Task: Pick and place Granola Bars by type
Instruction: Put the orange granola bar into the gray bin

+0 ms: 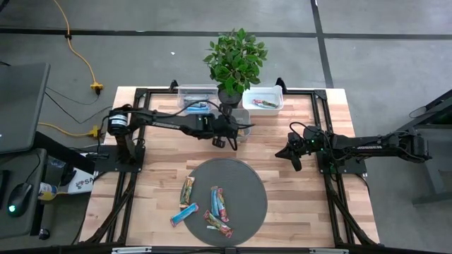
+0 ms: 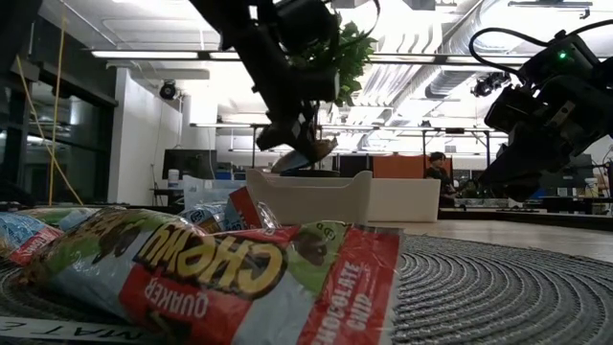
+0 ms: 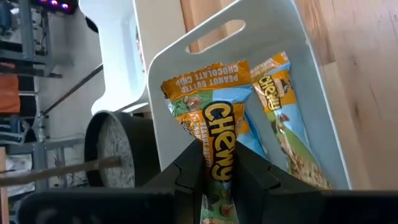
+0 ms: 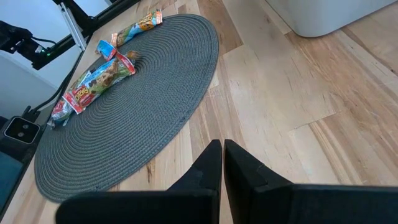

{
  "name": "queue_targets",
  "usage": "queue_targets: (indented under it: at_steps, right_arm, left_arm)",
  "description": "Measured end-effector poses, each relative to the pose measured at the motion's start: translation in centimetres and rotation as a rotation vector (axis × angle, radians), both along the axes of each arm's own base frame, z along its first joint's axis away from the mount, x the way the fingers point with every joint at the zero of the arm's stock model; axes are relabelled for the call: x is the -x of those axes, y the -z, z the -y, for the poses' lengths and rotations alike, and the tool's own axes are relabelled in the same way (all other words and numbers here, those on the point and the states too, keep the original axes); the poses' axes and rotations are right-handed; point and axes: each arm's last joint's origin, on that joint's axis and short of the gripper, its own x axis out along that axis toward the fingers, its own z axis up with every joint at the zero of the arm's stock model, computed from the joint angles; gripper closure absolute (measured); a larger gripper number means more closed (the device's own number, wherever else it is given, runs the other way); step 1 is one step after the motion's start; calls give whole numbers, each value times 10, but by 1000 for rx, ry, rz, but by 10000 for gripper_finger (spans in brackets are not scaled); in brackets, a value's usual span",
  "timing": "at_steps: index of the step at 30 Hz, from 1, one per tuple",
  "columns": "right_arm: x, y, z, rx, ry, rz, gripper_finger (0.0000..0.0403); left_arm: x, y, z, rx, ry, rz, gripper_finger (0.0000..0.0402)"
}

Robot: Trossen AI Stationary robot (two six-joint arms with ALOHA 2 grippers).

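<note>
So the left gripper (image 3: 219,180) is pinching a yellow bar (image 3: 217,134) and holding it right over the middle bin (image 3: 298,50), which already has another yellow bar (image 3: 283,118) lying in it. The right gripper (image 4: 222,163) is pressed shut with nothing in it, just hanging above bare table (image 4: 292,93) beside the mat (image 1: 247,187). A handful of bars (image 1: 212,207) sit on the mat near its front-left. One more bin (image 1: 263,99) at the back holds a red bar (image 1: 263,103).
</note>
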Motion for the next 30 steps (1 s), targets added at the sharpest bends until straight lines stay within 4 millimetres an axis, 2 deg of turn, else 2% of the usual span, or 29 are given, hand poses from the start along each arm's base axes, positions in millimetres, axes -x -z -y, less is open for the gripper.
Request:
queue_targets:
  at_steps: [5,12,21,30]
  right_arm:
    - [0,0,0,0,0,0,403]
    - [0,0,0,0,0,0,403]
    - [0,0,0,0,0,0,403]
    - [0,0,0,0,0,0,403]
  left_arm:
    - [-12,13,-4,-13,32,-14,342]
    - [-25,12,-18,27,-27,21,342]
    - [-21,5,-44,176,-83,20,342]
    - [-14,18,-51,279,-105,-56,342]
